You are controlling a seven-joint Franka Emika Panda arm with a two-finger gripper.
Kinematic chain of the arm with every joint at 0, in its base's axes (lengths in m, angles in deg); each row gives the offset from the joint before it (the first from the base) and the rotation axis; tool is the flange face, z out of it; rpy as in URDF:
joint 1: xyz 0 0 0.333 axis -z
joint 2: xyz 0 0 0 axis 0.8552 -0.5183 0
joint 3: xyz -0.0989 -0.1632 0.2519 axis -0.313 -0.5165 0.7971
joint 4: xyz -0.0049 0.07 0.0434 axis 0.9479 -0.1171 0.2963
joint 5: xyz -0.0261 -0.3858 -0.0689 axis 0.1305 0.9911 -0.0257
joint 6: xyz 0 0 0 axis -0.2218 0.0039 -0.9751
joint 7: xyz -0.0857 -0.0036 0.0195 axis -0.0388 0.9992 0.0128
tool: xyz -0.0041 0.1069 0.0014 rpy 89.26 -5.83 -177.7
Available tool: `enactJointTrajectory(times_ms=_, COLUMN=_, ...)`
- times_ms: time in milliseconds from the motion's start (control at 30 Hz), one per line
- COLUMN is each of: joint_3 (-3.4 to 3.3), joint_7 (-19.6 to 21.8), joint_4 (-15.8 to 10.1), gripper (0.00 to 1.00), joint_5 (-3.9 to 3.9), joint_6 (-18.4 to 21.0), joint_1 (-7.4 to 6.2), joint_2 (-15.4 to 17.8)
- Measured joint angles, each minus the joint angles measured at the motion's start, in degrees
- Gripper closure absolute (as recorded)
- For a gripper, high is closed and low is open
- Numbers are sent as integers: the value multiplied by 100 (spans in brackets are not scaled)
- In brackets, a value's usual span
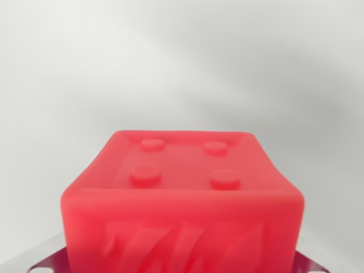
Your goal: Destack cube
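Observation:
A red cube point(182, 199) fills the lower middle of the wrist view, very close to the camera. Its upper face has a raised rim and several round studs, and its near face carries slanted embossed ridges. The cube sits right in my gripper point(182, 266), whose fingertips are hidden by it. Only thin metal gripper parts show, at the bottom left point(48, 263) and the bottom right point(310, 263) beside the cube. The cube is sharp against a blurred backdrop, and nothing shows beneath it. No second cube is in view.
Behind the cube there is only a blurred white and grey background point(182, 62) with soft shadows. No edges or other objects can be made out.

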Motion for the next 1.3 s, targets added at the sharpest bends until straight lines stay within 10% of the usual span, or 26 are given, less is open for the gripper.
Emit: enactJointTrajectory(times_ms=1300, joint_3=-74, joint_7=33, joint_4=471, gripper=100, joint_5=12, joint_6=-554, joint_1=-299, joint_2=-1071)
